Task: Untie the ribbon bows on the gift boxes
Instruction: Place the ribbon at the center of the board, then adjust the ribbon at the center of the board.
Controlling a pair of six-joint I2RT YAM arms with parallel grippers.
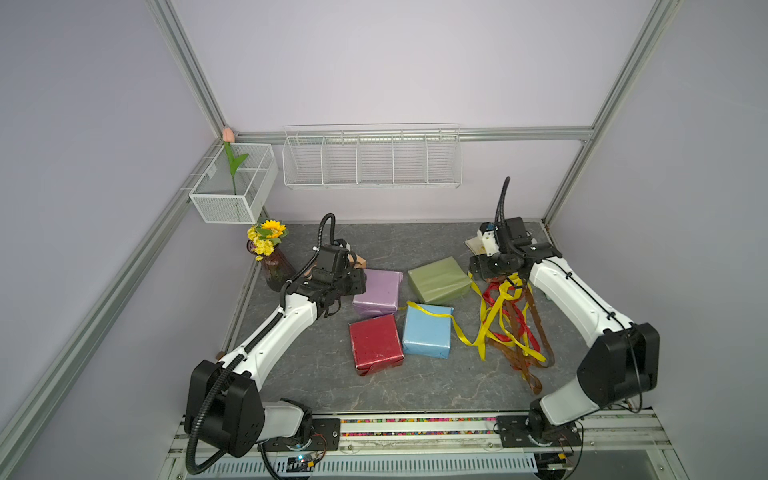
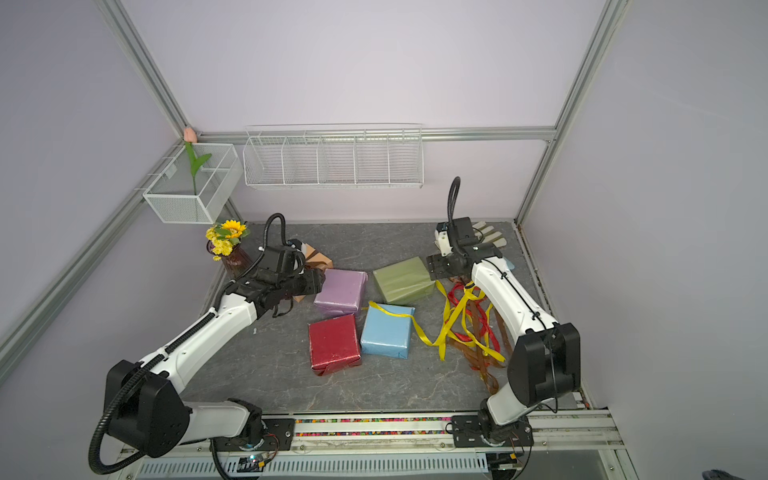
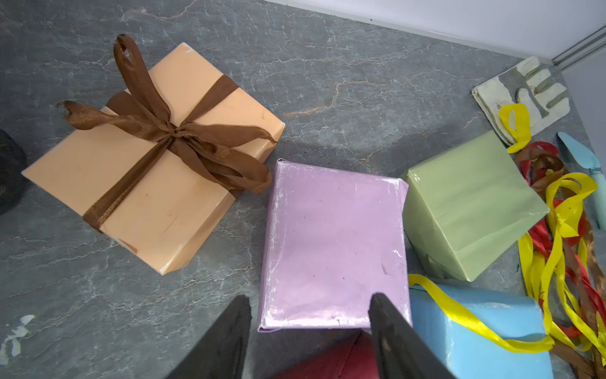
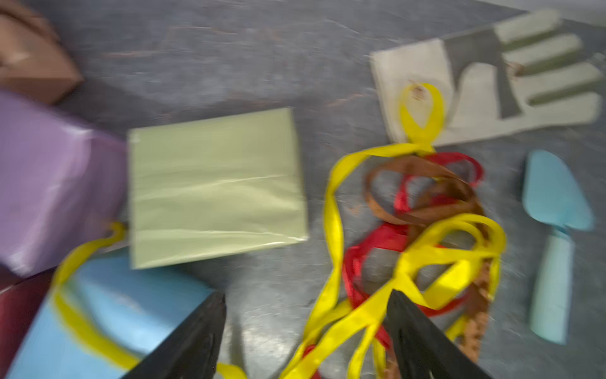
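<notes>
**Desk:** Where did the tied bow sit?

**Photographer:** The brown bow (image 3: 173, 131) was knotted on the tan-orange box (image 3: 154, 157). That box lay just beside the lilac box (image 3: 331, 242), behind it on the left arm's side. One bow tail nearly reached the lilac box's corner.

**Desk:** And the left gripper?

**Photographer:** The left gripper (image 3: 311, 297) hung over the lilac box's near edge, jaws apart and not closed on it.

**Desk:** The other boxes?

**Photographer:** The olive green box (image 1: 438, 279) stood just beside the lilac box on the right arm's side. The red box (image 1: 376, 344) and the light blue box (image 1: 427, 336) lay side by side just in front of it. A yellow ribbon (image 3: 465, 315) was draped loose over the blue one.

**Desk:** The right gripper?

**Photographer:** The right gripper (image 4: 306, 293) was well apart from the lilac box, beyond the olive green box. It hung above a heap of loose ribbons (image 1: 511, 328), yellow, red and brown. Its jaws stood wide, and a yellow strand ran between them unclamped. The right wrist view was blurred.
</notes>
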